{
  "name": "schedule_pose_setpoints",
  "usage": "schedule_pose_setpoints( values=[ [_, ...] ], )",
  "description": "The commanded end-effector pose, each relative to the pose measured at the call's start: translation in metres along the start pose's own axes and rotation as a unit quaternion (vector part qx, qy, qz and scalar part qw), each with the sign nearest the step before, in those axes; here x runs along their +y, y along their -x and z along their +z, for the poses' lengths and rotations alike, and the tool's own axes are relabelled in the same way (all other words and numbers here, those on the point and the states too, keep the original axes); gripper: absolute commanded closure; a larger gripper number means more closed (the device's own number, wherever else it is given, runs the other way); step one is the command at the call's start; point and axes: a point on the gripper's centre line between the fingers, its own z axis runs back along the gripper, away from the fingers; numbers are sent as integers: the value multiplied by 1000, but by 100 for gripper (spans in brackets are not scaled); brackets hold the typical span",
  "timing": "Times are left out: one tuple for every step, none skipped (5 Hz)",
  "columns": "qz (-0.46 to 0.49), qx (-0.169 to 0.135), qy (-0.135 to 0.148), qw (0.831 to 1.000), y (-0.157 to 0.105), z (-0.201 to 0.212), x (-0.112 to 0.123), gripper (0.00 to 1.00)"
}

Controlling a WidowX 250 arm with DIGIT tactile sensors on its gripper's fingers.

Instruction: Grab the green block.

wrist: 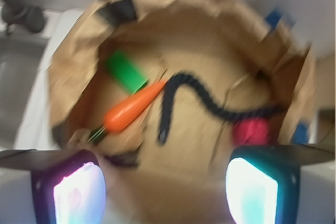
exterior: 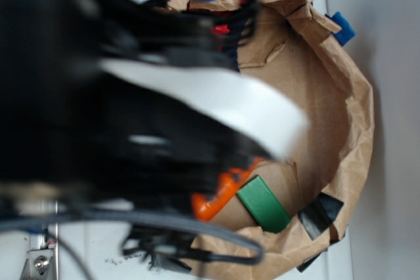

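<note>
Here the gripper [wrist: 165, 187] hangs wide above the paper bag [wrist: 210, 35], green block [wrist: 126, 71] touching the carrot [wrist: 134, 107].

The small, solid dark-green rectangular block [wrist: 126, 71] with flat faces lies on its side on the brown paper floor, untouched and free of any grip. In the wrist view it sits toward ten o'clock, its long axis running from ten o'clock to four (edges blurred); in the exterior view [exterior: 263, 204] it lies near five o'clock.
</note>
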Motion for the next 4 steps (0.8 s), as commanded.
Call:
schedule_pose_setpoints(
  values=[
    [-84, -58, 52, 993, -14, -25, 7, 0],
    [-132, -78, 49, 987, -16, -41, 13, 0],
    [-150, -78, 58, 984, -16, -58, 21, 0],
    [-157, -65, 77, 982, -17, -78, 26, 0]
  ],
)
